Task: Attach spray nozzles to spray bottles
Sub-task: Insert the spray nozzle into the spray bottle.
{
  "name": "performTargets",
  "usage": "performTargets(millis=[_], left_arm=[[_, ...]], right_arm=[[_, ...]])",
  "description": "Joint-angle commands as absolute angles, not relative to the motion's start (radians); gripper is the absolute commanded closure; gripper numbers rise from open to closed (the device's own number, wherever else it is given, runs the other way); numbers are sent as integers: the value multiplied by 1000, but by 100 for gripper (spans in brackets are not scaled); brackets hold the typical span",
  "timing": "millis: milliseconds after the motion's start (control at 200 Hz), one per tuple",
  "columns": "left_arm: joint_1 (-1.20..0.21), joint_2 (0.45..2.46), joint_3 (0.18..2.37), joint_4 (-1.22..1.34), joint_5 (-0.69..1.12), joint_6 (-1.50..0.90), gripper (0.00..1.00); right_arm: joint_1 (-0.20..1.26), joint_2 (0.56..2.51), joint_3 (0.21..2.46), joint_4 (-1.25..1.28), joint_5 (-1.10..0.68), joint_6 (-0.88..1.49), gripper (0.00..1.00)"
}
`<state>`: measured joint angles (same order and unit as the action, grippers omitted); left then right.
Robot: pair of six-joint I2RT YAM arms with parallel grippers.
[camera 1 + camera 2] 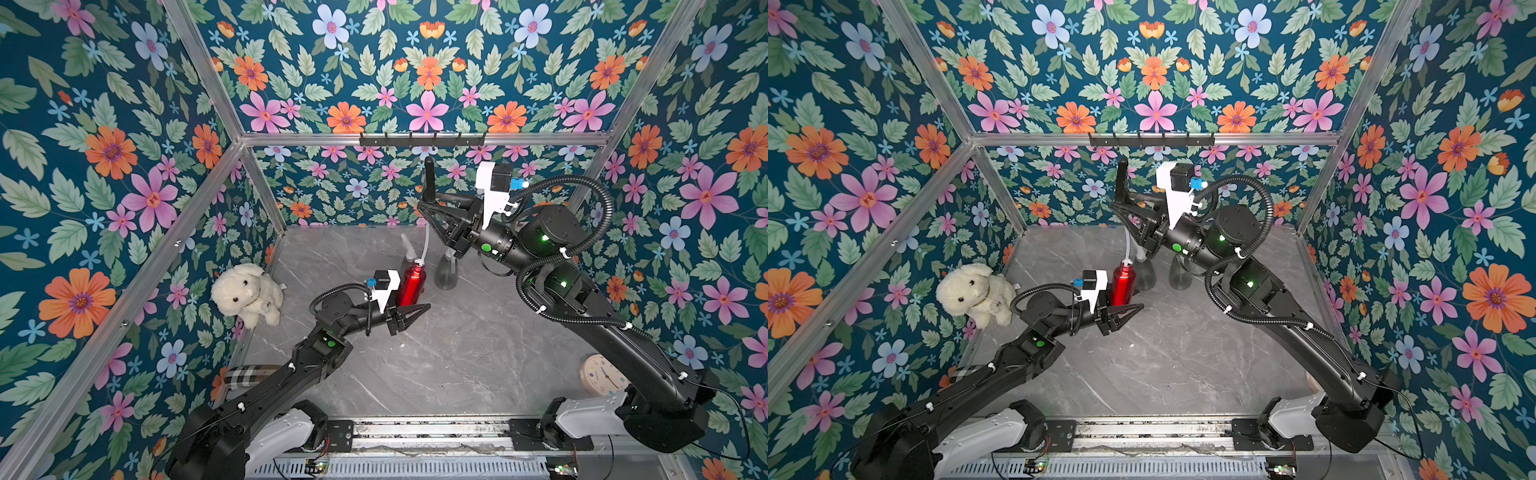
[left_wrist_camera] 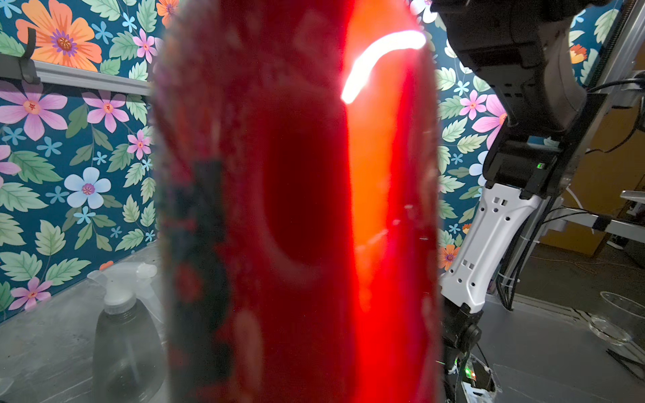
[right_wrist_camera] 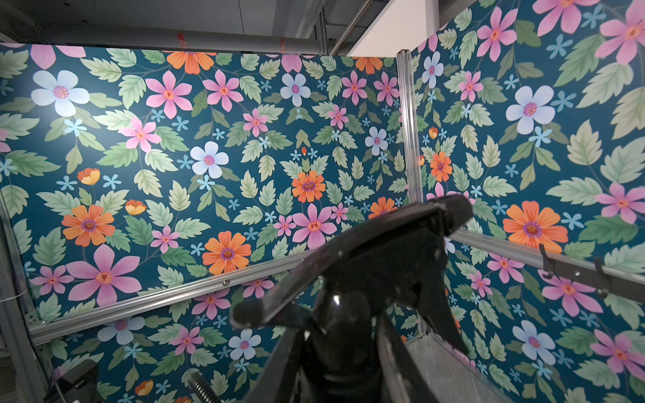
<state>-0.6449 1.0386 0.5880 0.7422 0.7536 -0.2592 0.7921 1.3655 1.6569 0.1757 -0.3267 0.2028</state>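
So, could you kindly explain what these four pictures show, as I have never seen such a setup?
Two robot arms work at a grey table. Two pictures look down from twin overhead cameras; the other two come from a camera on each arm's wrist. The left hand grips a red bottle, which fills its wrist view. The right hand holds a black nozzle higher up, its tube reaching the bottle's mouth. Behind stand a grey bottle wearing a whitish nozzle and a second grey bottle, half hidden by the arm. A plush toy and a clock sit at the table's sides.
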Motion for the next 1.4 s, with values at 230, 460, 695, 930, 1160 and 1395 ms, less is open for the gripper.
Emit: performTargets(millis=[230, 460, 695, 930, 1160, 1395], left_arm=[[-644, 1020, 594, 787, 765, -259, 100], [-643, 1012, 595, 778, 713, -246, 100], [-643, 1021, 604, 785, 701, -248, 100], [-643, 999, 595, 807, 683, -246, 100], [-644, 986, 604, 819, 678, -242, 100], [-643, 979, 610, 795, 636, -211, 100]], right_arm=[[792, 1381, 1655, 195, -304, 166, 78], [794, 1358, 1596, 239, -337, 218, 78], [797, 1345, 1587, 229, -332, 217, 79], [797, 1339, 1529, 242, -356, 266, 77], [810, 1339, 1450, 265, -398, 320, 72], [842, 1304, 1388, 281, -407, 319, 69]])
